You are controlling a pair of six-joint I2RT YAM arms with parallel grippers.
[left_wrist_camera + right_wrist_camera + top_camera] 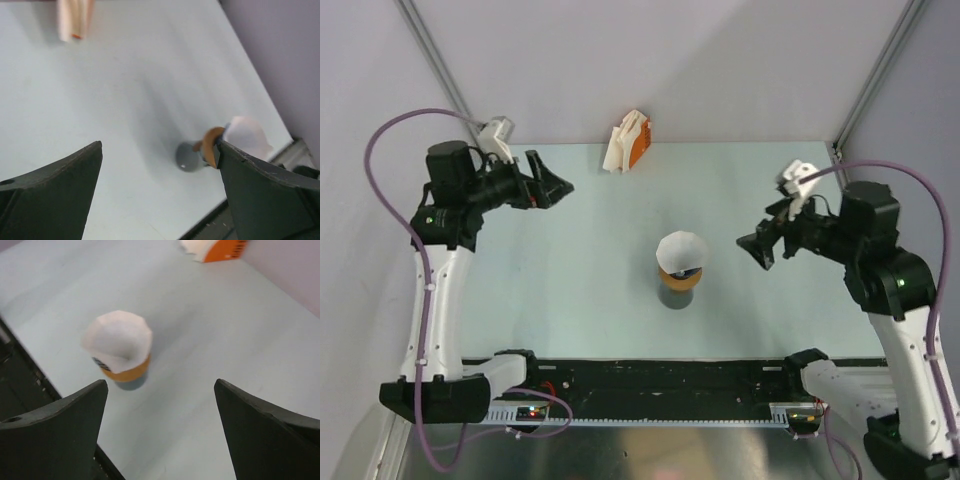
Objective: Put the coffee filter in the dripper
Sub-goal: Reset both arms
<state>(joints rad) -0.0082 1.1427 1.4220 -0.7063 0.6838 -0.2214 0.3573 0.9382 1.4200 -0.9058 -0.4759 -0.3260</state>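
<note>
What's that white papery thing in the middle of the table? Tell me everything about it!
It is a white paper coffee filter, thin and a little crumpled, shaped like a cone with its wide open mouth facing up. Its rim looks bent into flat sides rather than round. It tops a small stack in the middle of the pale table, poking out above an orange ring on a dark grey cup. Nothing else touches it.

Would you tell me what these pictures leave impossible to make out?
Dripper's mouth: covered by the coffee filter in every view.
Filter pack: blurred and cut by the top edge in the left wrist view.
Grey cup: top view, mostly under the orange ring.
</note>
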